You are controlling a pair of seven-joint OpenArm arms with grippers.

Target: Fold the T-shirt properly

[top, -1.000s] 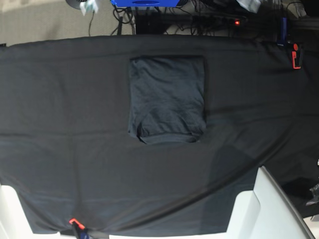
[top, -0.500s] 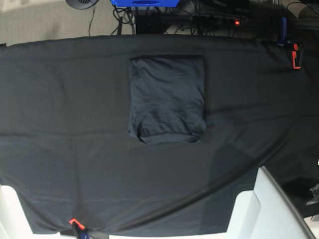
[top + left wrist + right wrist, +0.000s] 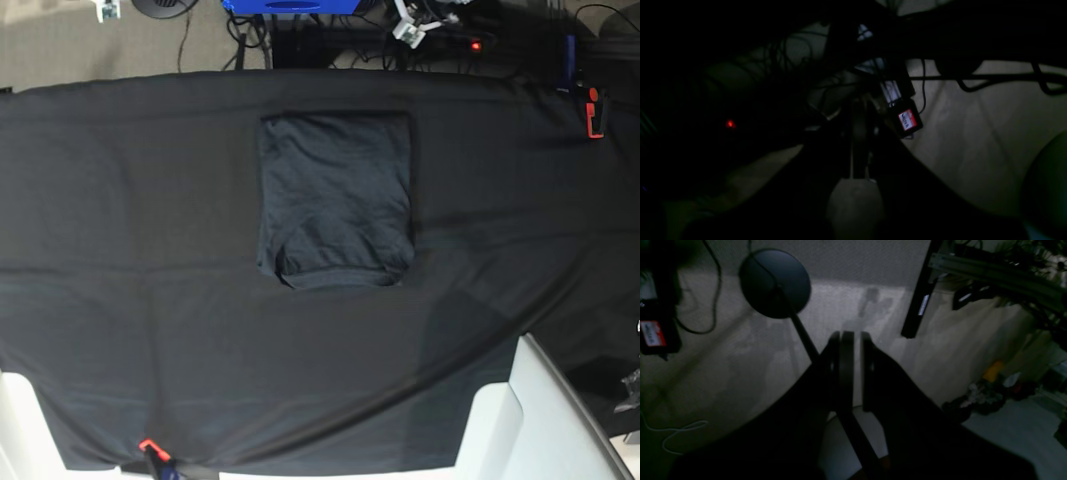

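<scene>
The T-shirt [image 3: 335, 195] lies folded into a neat dark grey rectangle on the black tablecloth [image 3: 120, 250], at the middle of the far half. No gripper touches it. In the left wrist view, which is very dark, my left gripper [image 3: 858, 103] is shut and holds nothing, with floor and cables behind it. My right gripper [image 3: 853, 336] also has its fingers [image 3: 843, 353] together and empty, over pale carpet beyond the table. The shirt is out of sight in both wrist views.
A red clamp [image 3: 595, 112] and an orange clamp [image 3: 150, 447] pin the cloth. White panels stand at the near edge. Behind the table are a blue box [image 3: 290, 5], cables, a round black stand base [image 3: 775, 283] and a red-labelled black box [image 3: 907, 120].
The folded shirt has not moved. My grippers along the far edge of the base view have come down between frames.
</scene>
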